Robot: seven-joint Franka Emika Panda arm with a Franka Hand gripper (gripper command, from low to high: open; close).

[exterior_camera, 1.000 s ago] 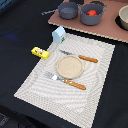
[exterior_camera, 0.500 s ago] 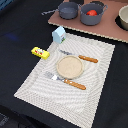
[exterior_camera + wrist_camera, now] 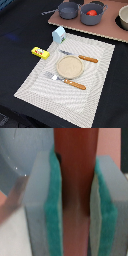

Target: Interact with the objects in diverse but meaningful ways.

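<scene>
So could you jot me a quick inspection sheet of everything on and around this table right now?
Surface: striped cloth mat on a dark table; brown board at the far edge.
Job's things: milk carton at the mat's far corner; yellow butter box beside the mat; tomato in a grey pot; second grey pot; brown stick held between the fingers.
Clutter: round plate between a knife and a fork.
Grippers: shut on the brown stick, seen only in the wrist view.
Cables: nothing seen.
Surroundings: another bowl-like thing cut off at the exterior view's right.
</scene>
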